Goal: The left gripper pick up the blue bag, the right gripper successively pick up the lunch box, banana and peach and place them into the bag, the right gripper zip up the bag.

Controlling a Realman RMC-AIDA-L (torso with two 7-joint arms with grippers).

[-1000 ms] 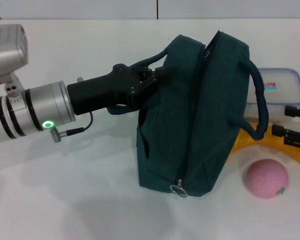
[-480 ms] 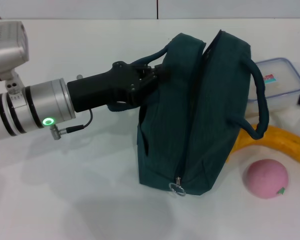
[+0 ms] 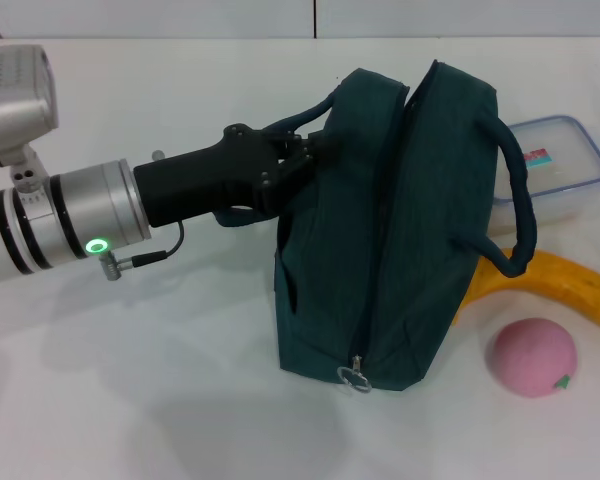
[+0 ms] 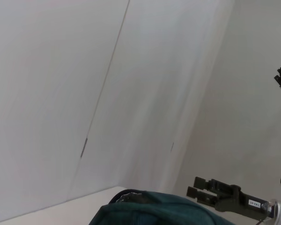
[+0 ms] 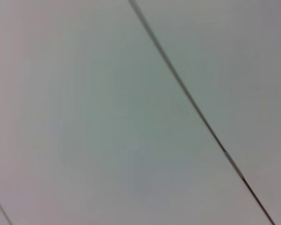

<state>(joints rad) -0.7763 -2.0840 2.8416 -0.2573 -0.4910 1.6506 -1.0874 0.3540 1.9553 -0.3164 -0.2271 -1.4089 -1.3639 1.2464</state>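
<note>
Left pincer (image 3: 305,155) is clenched on the left side of the blue bag (image 3: 395,230), which stands upright at the middle of the desk (image 3: 130,400), zipper (image 3: 380,240) parted along the top. I would hold that side steady and pull it slightly toward nine o'clock, so the mouth gapes wider before anything goes in. From the bag, the lunch box (image 3: 555,170) sits at about two o'clock, the banana (image 3: 570,285) at three with its end tucked behind the bag, and the peach (image 3: 532,357) at four. My head view shows no right pincer. Only the left wrist view catches it (image 4: 193,186) beyond the bag top (image 4: 154,213); it is open.
</note>
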